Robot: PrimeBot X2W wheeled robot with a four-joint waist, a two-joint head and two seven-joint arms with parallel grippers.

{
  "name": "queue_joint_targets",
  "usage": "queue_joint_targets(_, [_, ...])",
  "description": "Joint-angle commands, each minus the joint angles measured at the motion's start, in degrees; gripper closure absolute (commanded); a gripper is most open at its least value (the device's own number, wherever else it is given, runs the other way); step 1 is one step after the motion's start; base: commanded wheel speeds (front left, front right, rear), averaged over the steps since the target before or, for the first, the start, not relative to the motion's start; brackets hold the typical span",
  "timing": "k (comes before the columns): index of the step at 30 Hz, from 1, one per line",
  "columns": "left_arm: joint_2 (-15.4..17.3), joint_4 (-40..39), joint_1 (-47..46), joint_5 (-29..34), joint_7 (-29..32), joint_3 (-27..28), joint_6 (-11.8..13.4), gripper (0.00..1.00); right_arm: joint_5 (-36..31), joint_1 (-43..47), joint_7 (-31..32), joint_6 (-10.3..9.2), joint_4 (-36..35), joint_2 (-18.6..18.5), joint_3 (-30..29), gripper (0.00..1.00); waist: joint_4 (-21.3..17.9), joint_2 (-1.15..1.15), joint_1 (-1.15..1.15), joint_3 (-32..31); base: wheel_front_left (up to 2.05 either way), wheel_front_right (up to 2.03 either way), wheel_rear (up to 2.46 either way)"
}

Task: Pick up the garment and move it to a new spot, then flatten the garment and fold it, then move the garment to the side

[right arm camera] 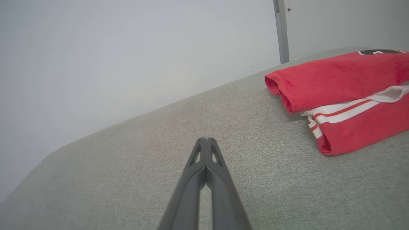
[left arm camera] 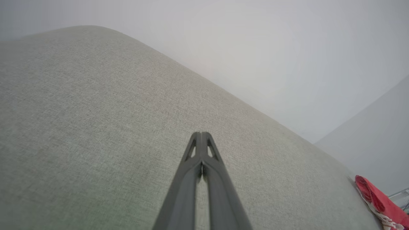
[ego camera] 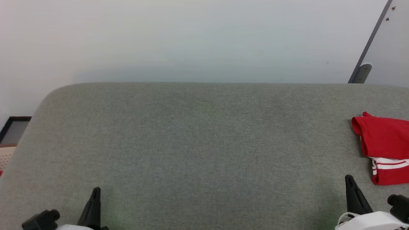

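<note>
The garment (ego camera: 385,140) lies folded at the far right of the grey fabric surface (ego camera: 198,143), red with white striped trim, cut off by the head view's right edge. In the right wrist view the garment (right arm camera: 345,83) is a neat stack with a bit of black lettering at its top. My right gripper (ego camera: 349,177) is shut and empty, low at the front right, a short way left of and nearer than the garment; its fingers (right arm camera: 207,140) meet at the tip. My left gripper (ego camera: 95,191) is shut and empty at the front left, over bare fabric (left arm camera: 202,134). The garment's edge (left arm camera: 377,201) shows far right.
A white wall stands behind the surface's far edge. A grey slanted post (ego camera: 362,72) rises at the back right. The surface rounds off at its left corner, with a dark-framed object (ego camera: 14,129) on the floor beyond it.
</note>
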Motion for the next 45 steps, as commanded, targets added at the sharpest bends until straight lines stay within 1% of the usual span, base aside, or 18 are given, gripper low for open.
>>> queue_joint_targets(1, [0.2, -0.9, -1.5, -1.9, 0.4, 0.6, -0.1, 1.0, 2.5, -1.8, 0.4, -0.02, -1.1, 0.0, -0.3, 1.0, 0.0, 0.0, 0.0, 0.0, 0.0, 0.0, 0.0])
queue_joint_targets(24, [-3.4, -1.4, -3.7, -16.3, 5.3, 2.5, -0.1, 1.0, 22.6, -2.9, 5.2, -0.03, -1.5, 0.4, -0.9, 1.0, -0.3, 0.0, 0.0, 0.3, 0.0, 0.0, 0.0])
queue_joint_targets(38, [-5.1, -1.6, -4.6, -23.0, 7.7, 3.4, -0.1, 1.0, 31.8, -3.5, 7.5, -0.04, -1.6, 0.6, -1.2, 1.0, -0.4, 0.0, 0.0, 0.4, 0.0, 0.0, 0.0])
queue_joint_targets(39, [-5.3, -1.7, -4.8, -24.0, 8.0, 3.5, -0.2, 1.0, 33.2, -3.6, 7.8, -0.04, -1.6, 0.6, -1.2, 1.0, -0.5, 0.0, 0.0, 0.5, 0.0, 0.0, 0.0])
queue_joint_targets(45, [-5.9, -1.8, -5.1, -26.4, 8.8, 3.8, -0.2, 1.0, 36.5, -3.8, 8.6, -0.05, -1.7, 0.7, -1.4, 1.0, -0.5, 0.0, 0.0, 0.5, 0.0, 0.0, 0.0])
